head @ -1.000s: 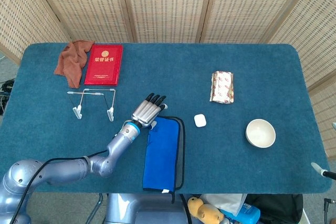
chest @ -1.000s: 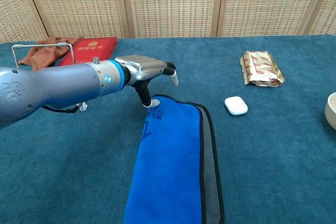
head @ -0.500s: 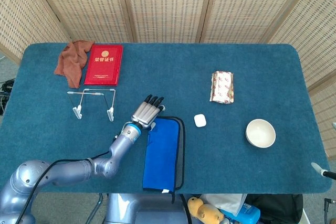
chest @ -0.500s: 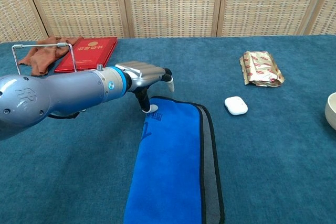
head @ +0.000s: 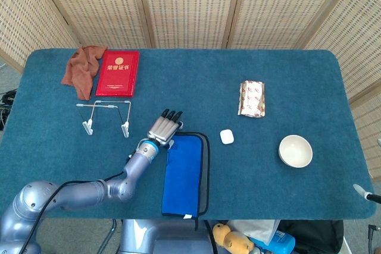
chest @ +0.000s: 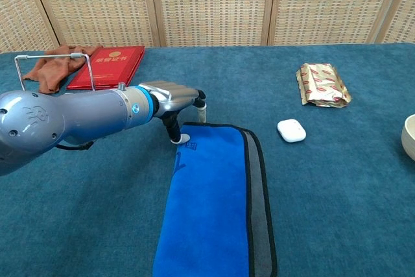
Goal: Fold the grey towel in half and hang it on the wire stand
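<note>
The towel (head: 184,173) lies folded lengthwise near the table's front edge, blue side up, with a grey strip showing along its right edge (chest: 259,199). My left hand (head: 165,128) rests at the towel's far left corner. Its fingers are bent downward, and its thumb (chest: 175,135) points down onto the corner's edge; nothing is gripped. The wire stand (head: 107,114) sits empty to the left of that hand, and its top bar (chest: 52,56) shows in the chest view. My right hand's fingertips show at the right edge of the head view.
A red certificate book (head: 118,72) and a brown cloth (head: 80,66) lie at the back left. A foil packet (head: 252,98), a white earbud case (head: 227,137) and a white bowl (head: 295,150) sit to the right of the towel.
My left hand has lowered slightly at the towel's far left corner. The towel has not moved.
</note>
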`<state>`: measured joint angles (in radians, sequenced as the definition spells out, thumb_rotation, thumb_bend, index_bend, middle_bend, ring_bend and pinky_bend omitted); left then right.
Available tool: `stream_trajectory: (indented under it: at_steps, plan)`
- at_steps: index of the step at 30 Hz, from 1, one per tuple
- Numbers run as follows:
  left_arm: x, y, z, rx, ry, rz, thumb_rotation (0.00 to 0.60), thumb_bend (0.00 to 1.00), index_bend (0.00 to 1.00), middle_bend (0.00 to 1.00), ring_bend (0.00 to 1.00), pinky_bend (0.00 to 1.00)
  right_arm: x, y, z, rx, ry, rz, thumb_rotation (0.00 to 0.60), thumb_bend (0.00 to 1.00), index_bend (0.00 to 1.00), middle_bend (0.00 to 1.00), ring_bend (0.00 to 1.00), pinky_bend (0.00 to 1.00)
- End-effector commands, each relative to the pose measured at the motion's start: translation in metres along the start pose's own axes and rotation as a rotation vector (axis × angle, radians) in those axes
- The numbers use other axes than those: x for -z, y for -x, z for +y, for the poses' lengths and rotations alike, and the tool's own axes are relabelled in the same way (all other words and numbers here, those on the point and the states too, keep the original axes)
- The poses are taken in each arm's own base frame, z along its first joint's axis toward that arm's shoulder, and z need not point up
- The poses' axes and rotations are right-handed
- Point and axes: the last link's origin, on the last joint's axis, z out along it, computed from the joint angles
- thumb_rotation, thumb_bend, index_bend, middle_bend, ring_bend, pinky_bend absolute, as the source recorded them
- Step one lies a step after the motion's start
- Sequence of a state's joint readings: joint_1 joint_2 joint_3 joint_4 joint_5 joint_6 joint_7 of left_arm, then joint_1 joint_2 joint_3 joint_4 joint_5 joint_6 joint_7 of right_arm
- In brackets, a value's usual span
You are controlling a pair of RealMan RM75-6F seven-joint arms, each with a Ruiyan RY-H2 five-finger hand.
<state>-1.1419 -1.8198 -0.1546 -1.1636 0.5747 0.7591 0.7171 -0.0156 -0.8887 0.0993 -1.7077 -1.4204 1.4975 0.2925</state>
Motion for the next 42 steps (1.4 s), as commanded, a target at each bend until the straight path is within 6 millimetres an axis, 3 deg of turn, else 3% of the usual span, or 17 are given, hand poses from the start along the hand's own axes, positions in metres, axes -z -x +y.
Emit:
stream_trajectory:
  at_steps: [1,8,22,34,42]
  plan:
    - [0.002,0.002,-0.002,0.007,-0.007,-0.015,0.6,0.4,0.3,0.0,0.0,0.0,0.0,0.0,0.0,-0.001,-0.002,0.0,0.6,0.0,0.0,0.0,0.0,0.0]
    - [0.004,0.004,-0.001,0.023,-0.001,-0.028,0.6,0.4,0.37,0.0,0.0,0.0,0.001,-0.001,0.0,-0.003,-0.004,0.001,0.6,0.0,0.0,0.0,0.0,0.0]
    - [0.008,0.005,0.0,0.034,-0.003,-0.048,0.6,0.41,0.7,0.0,0.0,0.0,0.002,-0.001,0.0,-0.003,-0.007,0.002,0.6,0.0,0.0,0.0,0.0,0.0]
    - [0.009,0.002,0.005,0.061,-0.02,-0.018,0.6,0.41,0.82,0.0,0.0,0.0,0.002,0.0,-0.001,-0.002,-0.008,0.0,0.6,0.0,0.0,0.0,0.0,0.0]
    - [0.009,0.002,0.009,0.058,-0.019,-0.005,0.6,0.41,0.83,0.0,0.0,0.0,0.002,-0.001,0.0,-0.004,-0.007,0.0,0.6,0.0,0.0,0.0,0.0,0.0]
